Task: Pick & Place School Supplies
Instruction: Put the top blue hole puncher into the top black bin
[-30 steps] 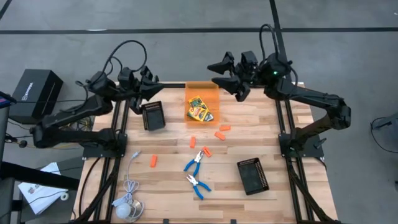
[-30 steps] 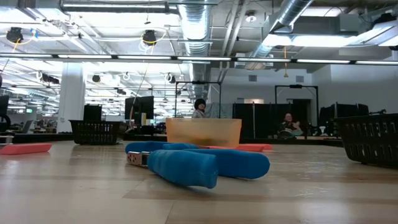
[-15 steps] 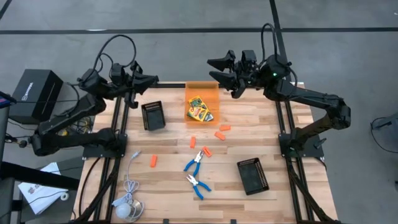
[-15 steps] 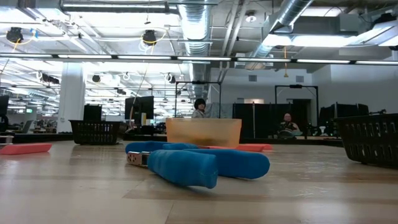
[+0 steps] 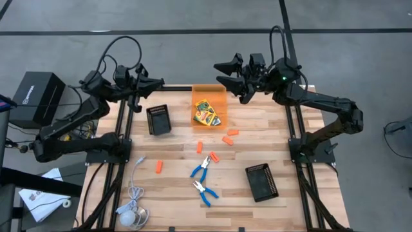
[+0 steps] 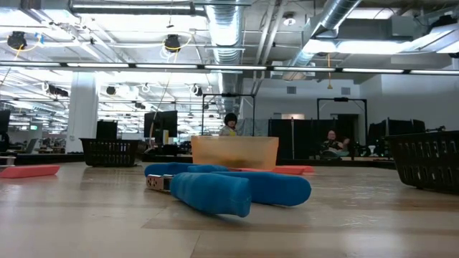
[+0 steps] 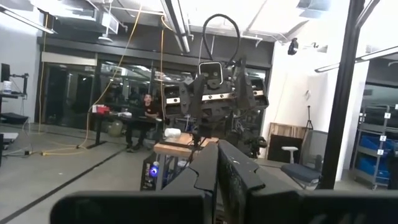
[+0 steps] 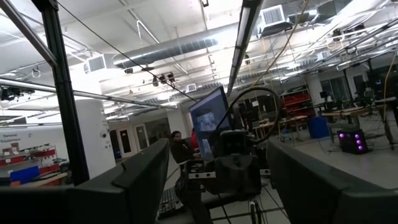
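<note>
Yellow-and-green crayon boxes (image 5: 206, 113) lie inside the orange translucent bin (image 5: 209, 103) at the table's far middle. Several short orange pieces (image 5: 214, 156) and two blue-handled tools (image 5: 201, 167) lie flat on the wood in the middle; the blue handles fill the near ground of the low view (image 6: 229, 188). My left gripper (image 5: 154, 83) hovers shut and empty at the far edge, left of the bin. My right gripper (image 5: 223, 73) hovers open and empty above the far edge, just right of the bin. Both are clear of the table.
One black tray (image 5: 158, 120) lies left of the bin, and another (image 5: 262, 182) lies at the near right. A white cable with a round puck (image 5: 132, 214) lies at the near left corner. One orange piece (image 5: 158, 167) lies apart at the left. People show in the room behind.
My left gripper has drawn back from above the left black tray toward the table's far-left corner, and then held still. Nothing on the table has moved.
</note>
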Controlling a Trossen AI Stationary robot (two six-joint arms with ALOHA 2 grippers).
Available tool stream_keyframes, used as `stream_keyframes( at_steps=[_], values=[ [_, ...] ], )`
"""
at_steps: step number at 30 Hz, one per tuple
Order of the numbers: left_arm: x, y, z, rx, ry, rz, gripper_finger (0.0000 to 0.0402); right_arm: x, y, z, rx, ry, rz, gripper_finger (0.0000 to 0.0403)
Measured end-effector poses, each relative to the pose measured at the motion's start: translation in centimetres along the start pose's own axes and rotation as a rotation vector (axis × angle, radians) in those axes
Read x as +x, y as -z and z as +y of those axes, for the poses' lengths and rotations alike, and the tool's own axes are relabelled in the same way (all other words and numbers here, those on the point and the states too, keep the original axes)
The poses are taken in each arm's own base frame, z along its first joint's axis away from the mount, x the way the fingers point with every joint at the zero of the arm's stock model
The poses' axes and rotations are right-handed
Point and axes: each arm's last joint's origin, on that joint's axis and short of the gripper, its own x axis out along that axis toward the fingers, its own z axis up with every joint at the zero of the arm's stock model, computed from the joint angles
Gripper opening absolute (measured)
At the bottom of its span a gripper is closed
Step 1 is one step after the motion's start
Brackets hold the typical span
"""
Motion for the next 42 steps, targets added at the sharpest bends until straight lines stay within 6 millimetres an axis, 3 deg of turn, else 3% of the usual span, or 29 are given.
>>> stream_keyframes(
  at_steps=[42],
  values=[
    [-0.03,-0.15,-0.19,0.082,0.033,-0.007,0.0004,0.12,-0.70,0.73,-0.104,-0.073,-0.010,0.0260]
  ],
)
